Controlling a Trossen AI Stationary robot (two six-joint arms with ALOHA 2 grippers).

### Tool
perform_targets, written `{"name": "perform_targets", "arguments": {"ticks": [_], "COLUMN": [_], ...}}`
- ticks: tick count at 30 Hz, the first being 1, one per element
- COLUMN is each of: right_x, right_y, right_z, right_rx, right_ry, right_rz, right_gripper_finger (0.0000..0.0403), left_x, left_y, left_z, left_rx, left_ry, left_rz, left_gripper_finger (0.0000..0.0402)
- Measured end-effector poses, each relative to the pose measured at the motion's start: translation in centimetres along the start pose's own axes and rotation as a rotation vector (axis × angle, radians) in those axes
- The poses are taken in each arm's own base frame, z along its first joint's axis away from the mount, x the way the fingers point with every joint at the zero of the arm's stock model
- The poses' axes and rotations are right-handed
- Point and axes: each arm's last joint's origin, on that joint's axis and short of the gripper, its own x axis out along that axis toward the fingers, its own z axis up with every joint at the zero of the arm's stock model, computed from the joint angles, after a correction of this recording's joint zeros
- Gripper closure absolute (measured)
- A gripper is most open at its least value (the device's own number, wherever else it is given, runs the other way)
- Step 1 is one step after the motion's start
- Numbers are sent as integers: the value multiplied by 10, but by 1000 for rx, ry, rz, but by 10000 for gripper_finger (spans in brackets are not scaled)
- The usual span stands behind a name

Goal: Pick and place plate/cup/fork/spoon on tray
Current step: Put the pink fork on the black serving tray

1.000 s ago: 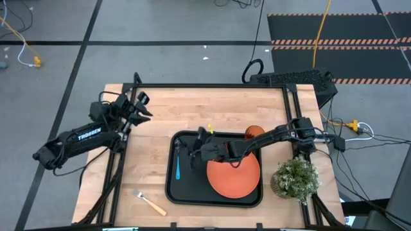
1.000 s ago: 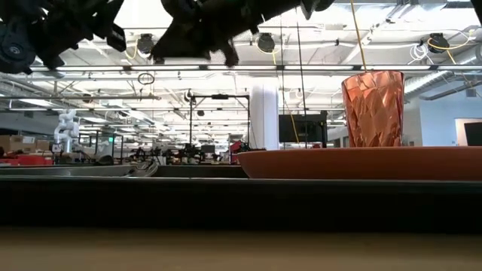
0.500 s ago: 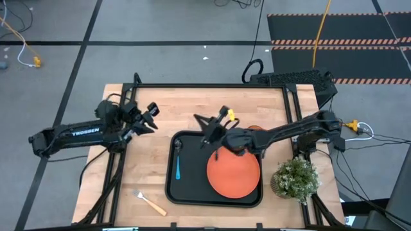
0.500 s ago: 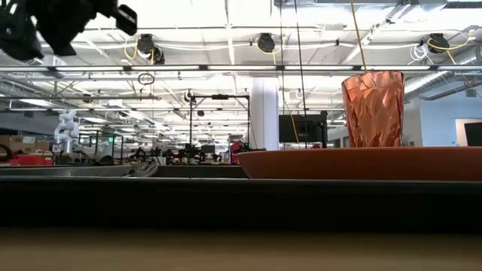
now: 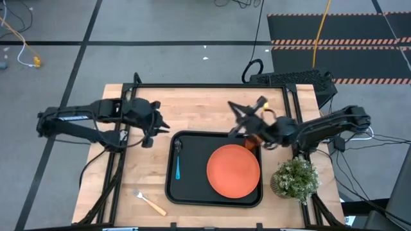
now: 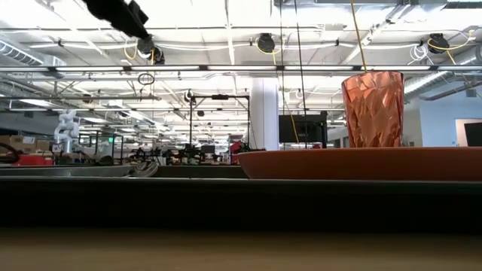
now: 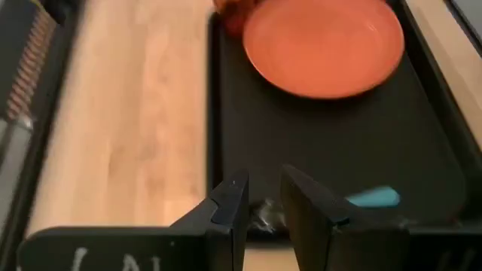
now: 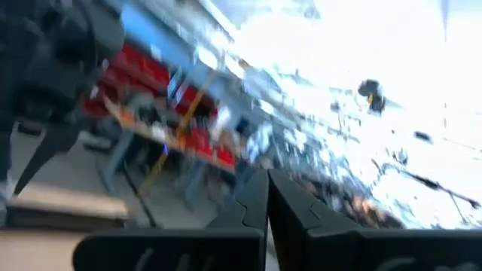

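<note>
High view: you see plate (image 5: 233, 171), spoon (image 5: 177, 162) on tray (image 5: 192, 192); cup (image 5: 252, 139) at its far right corner; fork (image 5: 148, 202) on surface (image 5: 192, 112). Right hand (image 5: 244, 115) pressed together, empty, beyond the tray.
Left wrist view: left hand (image 7: 262, 197) narrowly parted, empty, over tray's edge.

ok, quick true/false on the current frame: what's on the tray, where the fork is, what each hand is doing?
1. The plate lies on the tray. True.
2. The fork is on the tray. False: it lies on the table, off the tray's left front corner.
3. The spoon lies in the tray, left of the plate. True.
4. The right hand holds the cup. False: shut, empty.
5. The left hand holds nothing. True.
</note>
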Motion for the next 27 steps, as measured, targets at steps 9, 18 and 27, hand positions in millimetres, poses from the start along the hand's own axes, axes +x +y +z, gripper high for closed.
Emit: {"name": "perform_targets", "arguments": {"ticks": [9, 18, 27], "right_x": [-31, -25, -21], "right_y": [-46, -59, -59], "right_z": [-21, -33, -40], "right_rx": [59, 10, 55], "right_ry": [-209, -179, -136], "right_rz": [-30, -76, -65], "right_gripper_finger": [403, 403, 403], "left_x": [55, 112, 120], "left_y": [-47, -115, -170], "left_z": [10, 48, 84], "left_rx": [-97, -19, -149], "left_ry": [692, 832, 801], "left_rz": [-164, -319, -277], "left_gripper_finger": [321, 321, 316]}}
